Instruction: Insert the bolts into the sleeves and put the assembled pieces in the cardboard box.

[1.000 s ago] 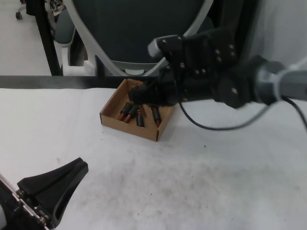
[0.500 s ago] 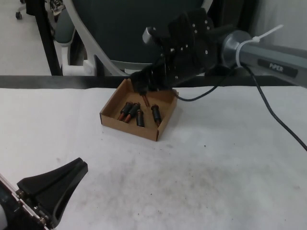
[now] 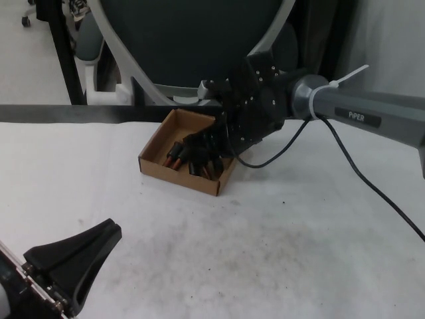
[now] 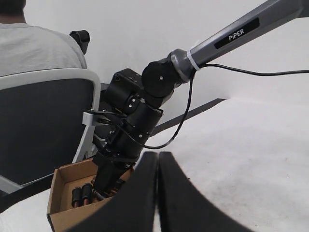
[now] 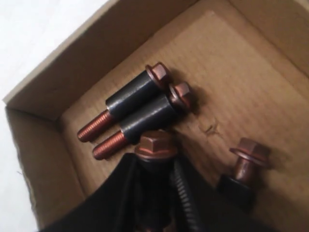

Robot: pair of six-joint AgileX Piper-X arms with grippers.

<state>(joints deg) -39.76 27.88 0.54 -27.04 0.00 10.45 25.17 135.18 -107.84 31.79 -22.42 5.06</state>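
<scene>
One assembled piece pinched in the right gripper, low inside the cardboard box.
Right fingers are clamped on the held piece by its black sleeve, with the copper bolt head poking out past the tips. It hangs just beside two finished pieces lying side by side on the box floor, and a tilted piece sits on its other side. Step looks like the drop-off. Set it down onto bare cardboard between the neighbours and keep it level-ish so the bolt doesn't slide out of the sleeve. Open the jaws only a little to avoid knocking the others, then lift straight up clear of the box wall. Left gripper has its fingers pressed together on nothing, high over the bench, well apart from the box.
</scene>
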